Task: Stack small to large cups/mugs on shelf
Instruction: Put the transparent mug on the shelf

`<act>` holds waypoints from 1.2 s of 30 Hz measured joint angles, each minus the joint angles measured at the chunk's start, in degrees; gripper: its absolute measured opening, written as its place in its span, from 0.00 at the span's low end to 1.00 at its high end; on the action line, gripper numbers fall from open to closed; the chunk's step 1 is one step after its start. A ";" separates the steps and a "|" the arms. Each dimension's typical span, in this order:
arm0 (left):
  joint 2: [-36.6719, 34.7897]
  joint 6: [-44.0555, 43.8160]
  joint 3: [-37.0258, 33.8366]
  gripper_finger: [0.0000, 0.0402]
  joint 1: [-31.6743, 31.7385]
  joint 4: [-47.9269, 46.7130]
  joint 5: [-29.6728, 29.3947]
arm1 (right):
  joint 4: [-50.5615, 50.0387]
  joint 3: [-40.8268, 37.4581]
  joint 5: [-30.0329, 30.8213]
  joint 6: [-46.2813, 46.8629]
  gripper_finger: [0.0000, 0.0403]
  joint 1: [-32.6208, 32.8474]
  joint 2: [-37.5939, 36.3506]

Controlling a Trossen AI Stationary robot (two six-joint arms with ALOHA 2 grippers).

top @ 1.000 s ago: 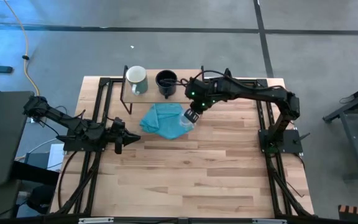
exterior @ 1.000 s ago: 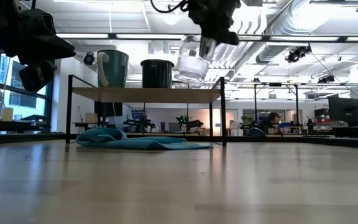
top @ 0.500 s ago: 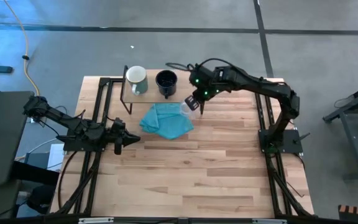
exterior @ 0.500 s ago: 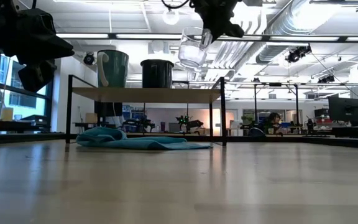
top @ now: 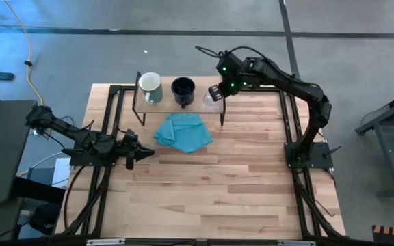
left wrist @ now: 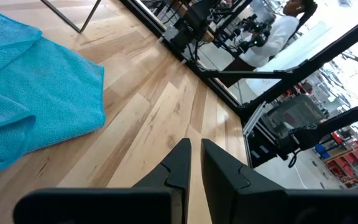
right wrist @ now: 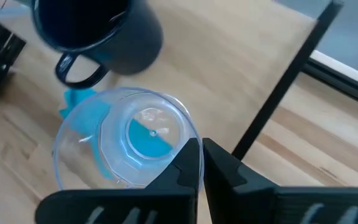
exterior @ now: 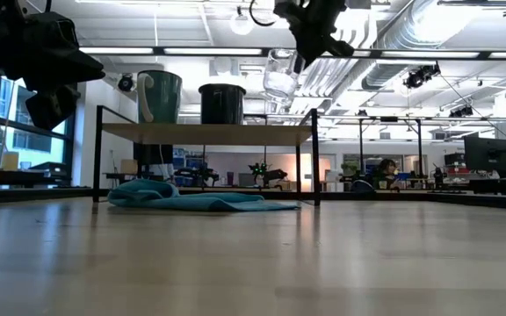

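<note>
Glass cup held above shelf
Your right gripper grips the glass cup by its rim, above the shelf right end, beside the black mug.

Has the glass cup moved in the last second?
Yes. The right gripper carried the glass cup from over the blue cloth up to the shelf, beside the black mug.
</note>
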 joint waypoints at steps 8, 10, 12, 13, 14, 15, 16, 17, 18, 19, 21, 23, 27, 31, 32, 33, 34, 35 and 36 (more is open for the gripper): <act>0.00 0.00 0.00 0.06 0.00 0.00 -0.41 | 0.03 0.00 -0.32 0.86 0.00 -2.49 0.11; 0.02 0.00 0.00 0.06 0.00 0.00 -0.44 | -0.05 0.02 -0.77 0.89 0.00 -3.06 0.45; 0.01 0.00 0.00 0.06 0.00 0.00 -0.46 | -0.29 0.02 -1.75 0.95 0.00 -3.68 0.74; 0.00 0.00 0.00 0.06 0.00 0.00 -0.49 | -0.05 0.02 -2.16 1.23 0.00 -3.90 0.92; 0.02 0.00 0.00 0.06 0.00 0.00 -0.68 | -0.02 0.02 -2.72 1.49 0.00 -4.27 1.07; 0.02 0.00 0.00 0.06 0.00 -0.02 -0.90 | -0.24 0.02 -3.20 1.49 0.00 -4.61 1.25; 0.00 0.00 0.00 0.06 0.02 -0.09 -1.00 | -0.16 0.02 -3.27 1.50 0.00 -4.77 1.48; 0.02 0.02 0.00 0.06 0.02 -0.10 -1.11 | 0.13 0.02 -3.49 1.50 0.00 -4.84 1.62; 0.02 0.01 0.00 0.06 0.02 -0.11 -1.29 | 0.15 0.02 -3.55 1.48 0.00 -4.89 1.68; 0.02 0.02 0.00 0.06 0.01 -0.15 -1.59 | 0.11 0.02 -3.53 1.45 0.00 -5.02 1.68; 0.00 0.01 0.00 0.06 0.01 -0.30 -1.83 | 0.61 0.02 -3.51 1.45 0.00 -5.13 1.66; 0.01 0.01 0.00 0.06 0.01 -0.33 -2.12 | 0.88 0.02 -3.16 1.41 0.00 -5.43 1.66; 0.01 0.02 0.00 0.06 0.02 -0.33 -3.09 | 1.28 0.02 -2.98 0.89 0.00 -5.85 1.68; 0.02 0.00 0.00 0.06 0.02 -0.33 -3.51 | 2.83 0.02 -2.78 0.01 0.00 -5.86 2.23; 0.01 0.00 0.00 0.06 0.02 -0.33 -3.50 | 3.67 0.02 -2.80 -0.26 0.00 -5.83 2.51; 0.02 0.00 0.00 0.06 0.01 -0.31 -3.50 | 4.52 0.02 -2.83 -0.37 0.00 -5.83 2.71; 0.02 0.00 0.00 0.06 0.02 -0.31 -3.50 | 4.60 0.02 -3.01 -0.70 0.00 -5.83 2.93; 0.00 -0.09 0.00 0.06 0.02 -0.31 -3.50 | 4.76 0.02 -3.02 -0.77 0.00 -5.83 3.31; 0.00 -0.15 0.00 0.06 0.02 -0.30 -3.50 | 5.06 0.24 -3.23 -0.83 0.00 -5.83 3.64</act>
